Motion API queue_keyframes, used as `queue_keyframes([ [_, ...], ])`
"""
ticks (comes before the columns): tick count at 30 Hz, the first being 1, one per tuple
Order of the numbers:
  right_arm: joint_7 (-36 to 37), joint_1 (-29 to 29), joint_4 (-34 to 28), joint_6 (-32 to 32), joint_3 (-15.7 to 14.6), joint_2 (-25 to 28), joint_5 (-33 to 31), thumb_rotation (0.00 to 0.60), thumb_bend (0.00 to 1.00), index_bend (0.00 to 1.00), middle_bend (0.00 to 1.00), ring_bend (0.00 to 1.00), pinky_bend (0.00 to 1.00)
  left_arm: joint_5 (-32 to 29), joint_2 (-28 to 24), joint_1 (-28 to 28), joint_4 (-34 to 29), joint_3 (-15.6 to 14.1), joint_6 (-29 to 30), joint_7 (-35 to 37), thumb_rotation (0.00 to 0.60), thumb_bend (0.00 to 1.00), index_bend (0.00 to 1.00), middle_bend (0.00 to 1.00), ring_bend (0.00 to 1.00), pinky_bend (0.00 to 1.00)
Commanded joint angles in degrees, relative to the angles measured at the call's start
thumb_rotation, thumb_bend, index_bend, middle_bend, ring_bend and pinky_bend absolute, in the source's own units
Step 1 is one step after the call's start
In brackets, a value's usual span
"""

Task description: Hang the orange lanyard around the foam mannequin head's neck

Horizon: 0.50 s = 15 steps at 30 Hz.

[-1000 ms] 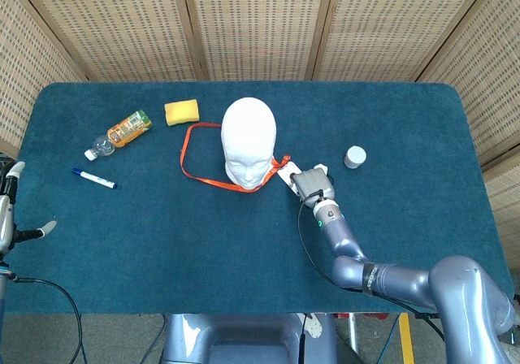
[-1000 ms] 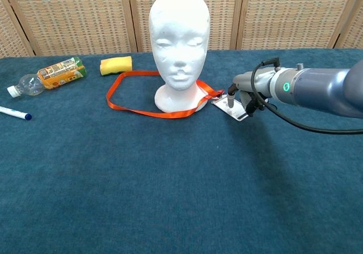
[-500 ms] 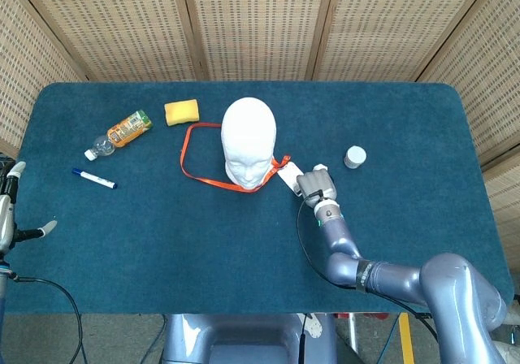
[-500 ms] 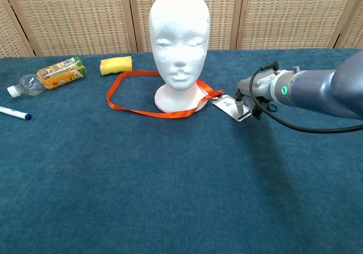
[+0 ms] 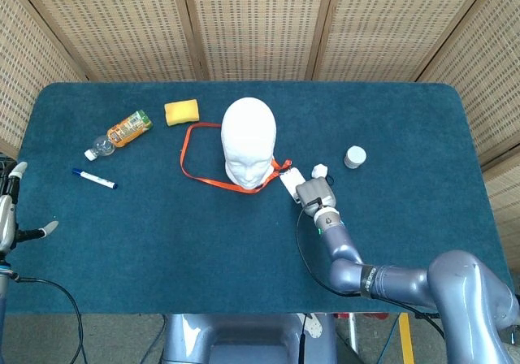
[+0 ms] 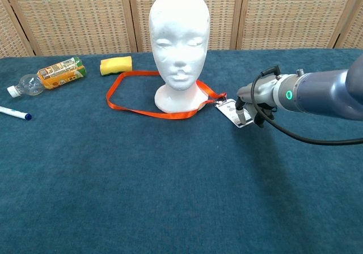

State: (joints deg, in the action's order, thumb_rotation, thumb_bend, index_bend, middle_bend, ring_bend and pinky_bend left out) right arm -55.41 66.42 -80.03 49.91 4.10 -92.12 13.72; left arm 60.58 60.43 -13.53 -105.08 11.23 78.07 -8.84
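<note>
right hand (image 6: 245,102) — holds the badge (image 6: 231,111) of the orange lanyard (image 6: 134,111) | lanyard circles the foam mannequin head (image 6: 179,38) base on tabletop (image 6: 170,197) | left hand (image 5: 10,210) — fingers spread, empty

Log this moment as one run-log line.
right hand: at badge, grip unclear | orange lanyard: on table, around mannequin head base | left hand: idle, holds nothing

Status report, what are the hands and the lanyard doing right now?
Right hand on the badge at the lanyard's end. Left hand idle at table edge. Orange lanyard lies flat round the mannequin head base. Path clear.
</note>
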Motion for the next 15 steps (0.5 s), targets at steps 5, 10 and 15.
queue_keyframes([
  [5, -1.1, 0.6, -4.3, 1.0, -1.3, 1.9, -0.6, 0.6, 1.0, 0.37, 0.57, 0.64, 1.0, 0.2, 0.0, 0.1, -0.1, 0.0, 0.0, 0.0, 0.6, 0.11, 0.0, 0.0, 0.0, 0.0],
  [10, -1.2, 0.8, -7.8, 1.6, -2.1, 3.7, 0.1, 0.6, 1.0, 0.37, 0.57, 0.64, 1.0, 0.2, -0.1, 0.1, -0.1, 0.0, -0.1, 0.0, 0.6, 0.11, 0.0, 0.0, 0.0, 0.0],
  [15, -1.0, 0.9, -10.1, 1.7, -3.0, 4.7, 0.5, 0.6, 1.0, 0.37, 0.57, 0.64, 1.0, 0.3, -0.1, 0.1, -0.3, 0.0, -0.1, 0.0, 0.6, 0.11, 0.0, 0.0, 0.0, 0.0],
])
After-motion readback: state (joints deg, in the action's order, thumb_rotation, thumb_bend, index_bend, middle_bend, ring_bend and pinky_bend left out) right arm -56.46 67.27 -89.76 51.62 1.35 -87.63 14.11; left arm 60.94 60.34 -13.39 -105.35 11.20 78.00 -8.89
